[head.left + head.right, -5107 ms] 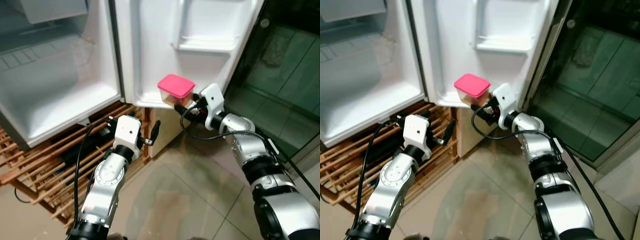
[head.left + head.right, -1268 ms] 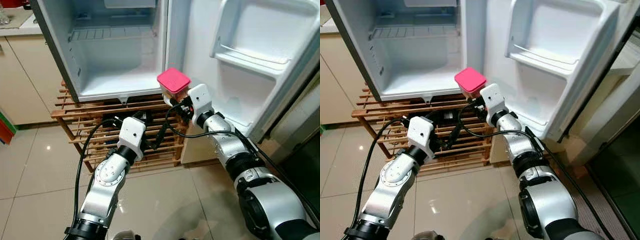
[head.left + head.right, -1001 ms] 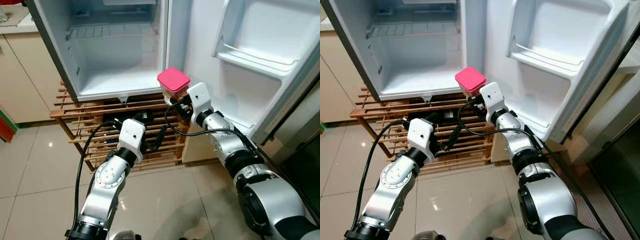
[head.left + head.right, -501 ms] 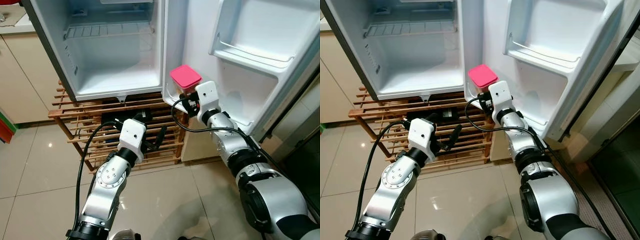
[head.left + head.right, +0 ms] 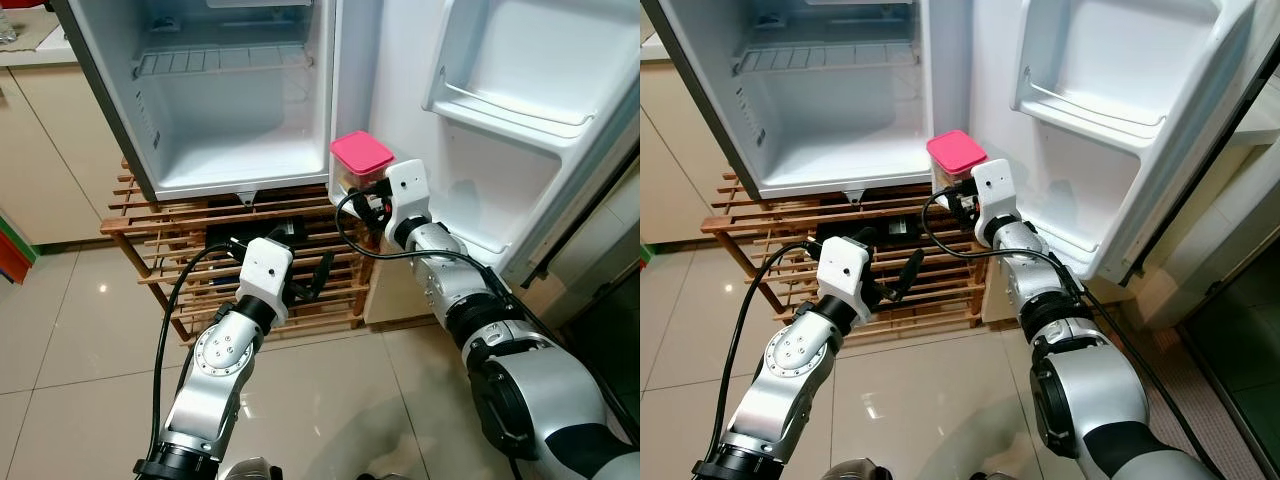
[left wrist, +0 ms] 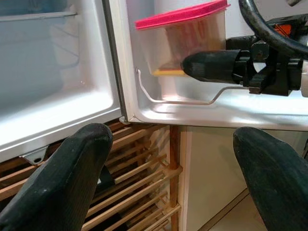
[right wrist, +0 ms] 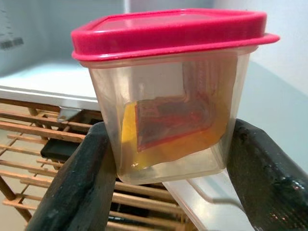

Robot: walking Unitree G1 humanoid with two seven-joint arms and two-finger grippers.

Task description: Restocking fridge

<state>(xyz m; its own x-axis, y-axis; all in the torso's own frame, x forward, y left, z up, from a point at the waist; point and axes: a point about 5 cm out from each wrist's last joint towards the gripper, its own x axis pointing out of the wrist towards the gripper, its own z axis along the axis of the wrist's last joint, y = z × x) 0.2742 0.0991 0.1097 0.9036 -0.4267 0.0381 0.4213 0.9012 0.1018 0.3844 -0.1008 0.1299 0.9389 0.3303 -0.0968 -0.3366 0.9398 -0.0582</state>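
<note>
Right gripper (image 7: 168,149) clamped on a clear container (image 7: 168,115) with a pink lid (image 5: 361,153); one black finger (image 7: 79,178) on each side wall, pressing the lower half. Something yellow-orange and reddish sits inside at the bottom, can't tell what. Container is upright, held up at the lower inner corner of the open fridge door (image 5: 520,150), just above the door's bottom shelf (image 6: 192,108) with its wire rail (image 6: 168,98); from the left wrist view it looks above the shelf, not resting on it, but contact is hard to judge.

Left gripper (image 5: 322,277) hangs lower, in front of the wooden slatted rack (image 5: 170,250) under the fridge (image 5: 230,100). Its fingers (image 6: 62,178) are spread wide, nothing between them, touching nothing, pointed toward the door's bottom edge and the container.

Fridge interior is white, wire shelf up top. Tiled floor (image 5: 60,400) below. Cabinet (image 5: 30,150) to the robot's left of the fridge.
</note>
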